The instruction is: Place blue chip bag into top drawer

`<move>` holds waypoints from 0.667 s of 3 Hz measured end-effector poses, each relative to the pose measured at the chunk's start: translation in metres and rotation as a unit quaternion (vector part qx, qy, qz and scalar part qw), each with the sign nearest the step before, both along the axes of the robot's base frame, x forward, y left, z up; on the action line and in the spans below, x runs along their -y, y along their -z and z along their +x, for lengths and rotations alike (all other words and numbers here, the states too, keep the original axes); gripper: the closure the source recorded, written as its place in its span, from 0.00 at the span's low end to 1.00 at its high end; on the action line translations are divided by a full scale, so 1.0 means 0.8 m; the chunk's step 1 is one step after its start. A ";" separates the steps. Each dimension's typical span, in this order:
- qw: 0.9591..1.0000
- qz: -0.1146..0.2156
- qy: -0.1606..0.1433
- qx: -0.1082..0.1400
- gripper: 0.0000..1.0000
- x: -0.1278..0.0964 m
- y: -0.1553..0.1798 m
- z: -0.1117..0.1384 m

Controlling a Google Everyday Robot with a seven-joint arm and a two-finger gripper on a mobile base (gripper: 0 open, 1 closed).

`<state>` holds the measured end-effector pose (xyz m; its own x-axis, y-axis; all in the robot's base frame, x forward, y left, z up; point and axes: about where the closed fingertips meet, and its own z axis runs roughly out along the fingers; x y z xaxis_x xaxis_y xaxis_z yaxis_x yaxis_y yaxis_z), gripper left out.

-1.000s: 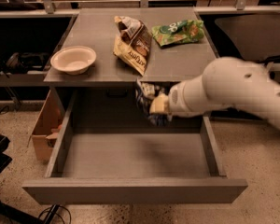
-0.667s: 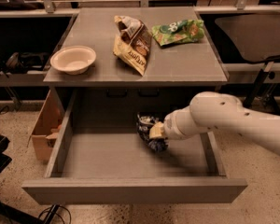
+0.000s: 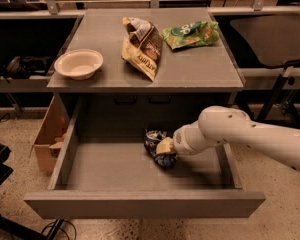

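Blue chip bag (image 3: 153,140) lies inside top drawer (image 3: 140,204) — gripper (image 3: 166,147) touching it.

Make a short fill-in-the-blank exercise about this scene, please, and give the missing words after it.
1. The top drawer is pulled ____.
2. The gripper is at the blue chip bag, which is ____ the drawer.
3. On the cabinet top, beside the cream bowl, lie ____ bags: a tan-and-brown bag and a green bag.

Missing words: open; inside; two.
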<state>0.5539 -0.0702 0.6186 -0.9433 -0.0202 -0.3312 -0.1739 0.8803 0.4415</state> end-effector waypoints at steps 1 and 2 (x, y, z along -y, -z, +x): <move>1.000 0.000 0.000 0.000 0.62 0.000 0.000 0.000; 1.000 0.000 0.000 0.000 0.39 0.000 0.000 0.000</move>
